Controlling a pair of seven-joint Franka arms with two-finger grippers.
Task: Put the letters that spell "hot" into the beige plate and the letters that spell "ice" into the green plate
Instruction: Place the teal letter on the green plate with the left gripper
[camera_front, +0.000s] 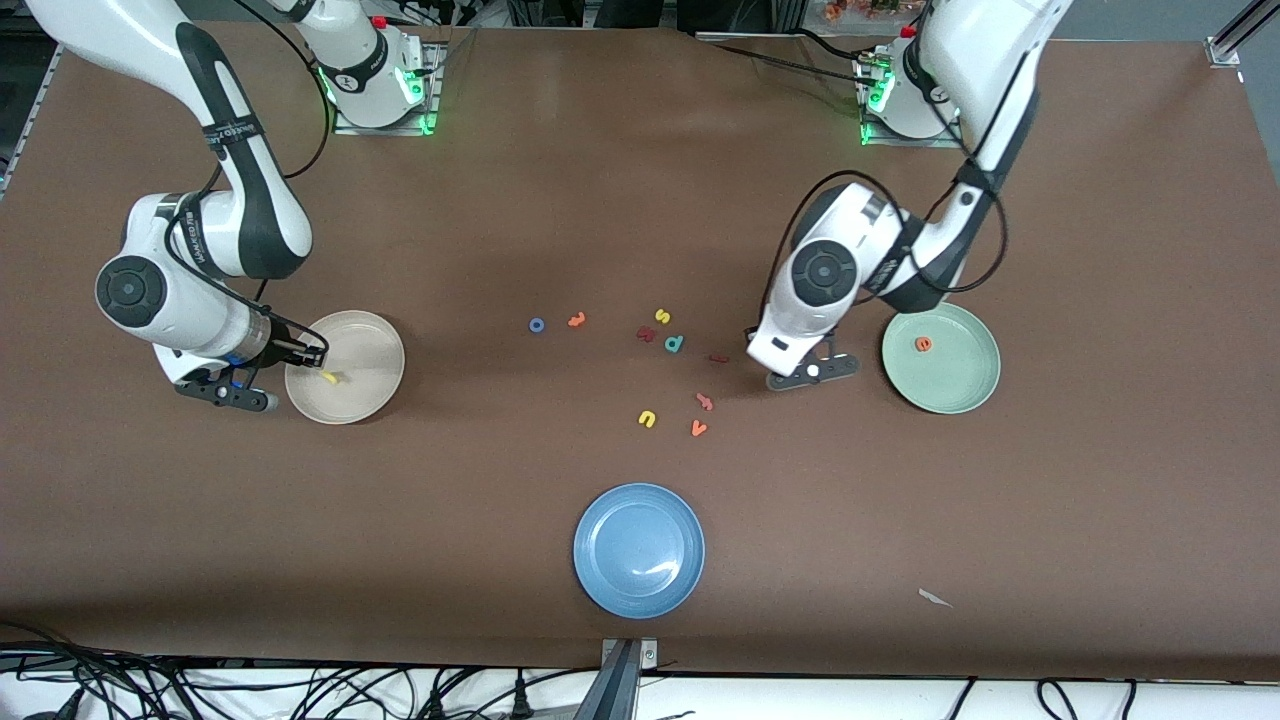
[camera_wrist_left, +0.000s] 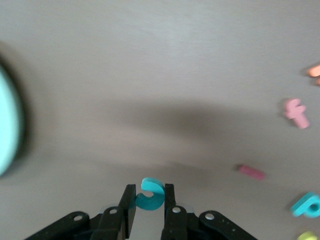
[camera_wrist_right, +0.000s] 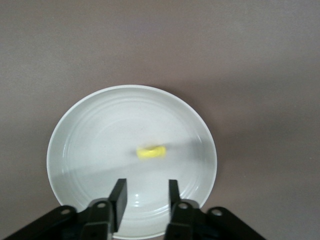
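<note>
The yellow h (camera_wrist_right: 151, 152) is still dropping into the beige plate (camera_front: 372, 352), long axis crosswise to the right gripper (camera_wrist_right: 145, 192), whose fingers stand apart above it. The left gripper (camera_wrist_left: 149, 202) (wrist bent down, over bare table beside the green plate (camera_front: 958, 380)) clamps the teal c (camera_wrist_left: 149, 194). The orange e (camera_front: 923, 344) sits at that plate's ten o'clock.

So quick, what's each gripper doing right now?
Left gripper: shut on the small teal foam "c".
Right gripper: open, empty, over the beige plate.
</note>
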